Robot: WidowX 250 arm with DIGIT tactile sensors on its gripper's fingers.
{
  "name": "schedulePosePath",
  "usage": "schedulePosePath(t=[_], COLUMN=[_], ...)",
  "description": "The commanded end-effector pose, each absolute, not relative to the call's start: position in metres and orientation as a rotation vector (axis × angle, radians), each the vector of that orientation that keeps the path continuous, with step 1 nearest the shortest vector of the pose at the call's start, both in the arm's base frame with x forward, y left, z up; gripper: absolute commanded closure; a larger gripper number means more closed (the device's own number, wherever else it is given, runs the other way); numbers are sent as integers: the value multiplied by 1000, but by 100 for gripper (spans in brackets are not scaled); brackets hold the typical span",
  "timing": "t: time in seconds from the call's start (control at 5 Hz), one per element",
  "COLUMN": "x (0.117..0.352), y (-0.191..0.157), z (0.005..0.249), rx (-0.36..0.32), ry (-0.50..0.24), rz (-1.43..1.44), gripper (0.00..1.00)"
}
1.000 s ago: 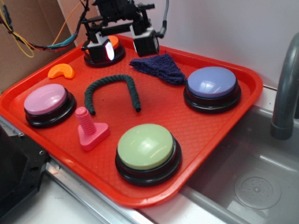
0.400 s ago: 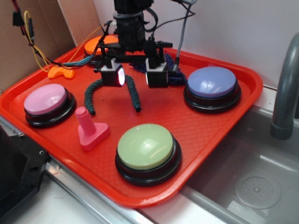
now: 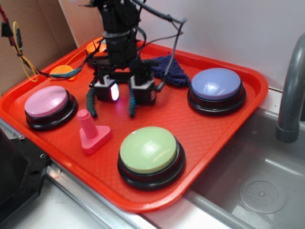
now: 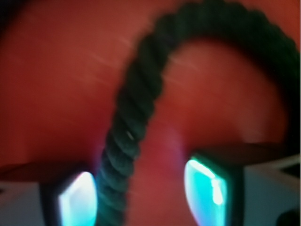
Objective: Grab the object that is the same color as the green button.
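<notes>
The dark green twisted rope lies in an arch on the red tray. Its bend is hidden behind my gripper, and only its two ends show, the other end below the fingers. My gripper is open and low over the rope. In the wrist view one leg of the rope runs between the lit pads, close to the left pad and apart from the right pad. My gripper holds nothing. The pale-green dome button sits at the tray's front.
On the tray also sit a pink button, a lilac-blue button, an orange button, a pink screw toy, a dark blue knitted cloth and an orange piece. A sink and grey pipe are on the right.
My gripper has come forward from the orange button at the back of the tray and dropped down over the rope. It stayed open, and the rope's right leg has shifted a little to the left.
</notes>
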State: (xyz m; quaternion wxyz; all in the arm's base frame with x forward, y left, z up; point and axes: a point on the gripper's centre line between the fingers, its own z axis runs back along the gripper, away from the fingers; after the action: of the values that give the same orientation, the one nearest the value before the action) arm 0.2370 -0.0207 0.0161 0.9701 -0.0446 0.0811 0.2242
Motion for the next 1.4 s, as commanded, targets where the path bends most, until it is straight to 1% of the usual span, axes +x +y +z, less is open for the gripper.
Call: schedulePosePath(t=[0.0, 0.2, 0.4, 0.6, 0.8, 1.0, 1.2], x=[242, 241, 233, 218, 206, 194, 187], y=[-22, -25, -33, -34, -25, -15, -8], z=[9, 21, 65, 115, 165, 215, 265], rx=[-80, -97, -281, -250, -221, -198, -146], ry=[174, 161, 143, 108, 65, -8, -34], rz=[475, 417, 140, -91, -75, -52, 8], gripper=[100, 100, 100, 100, 100, 100, 100])
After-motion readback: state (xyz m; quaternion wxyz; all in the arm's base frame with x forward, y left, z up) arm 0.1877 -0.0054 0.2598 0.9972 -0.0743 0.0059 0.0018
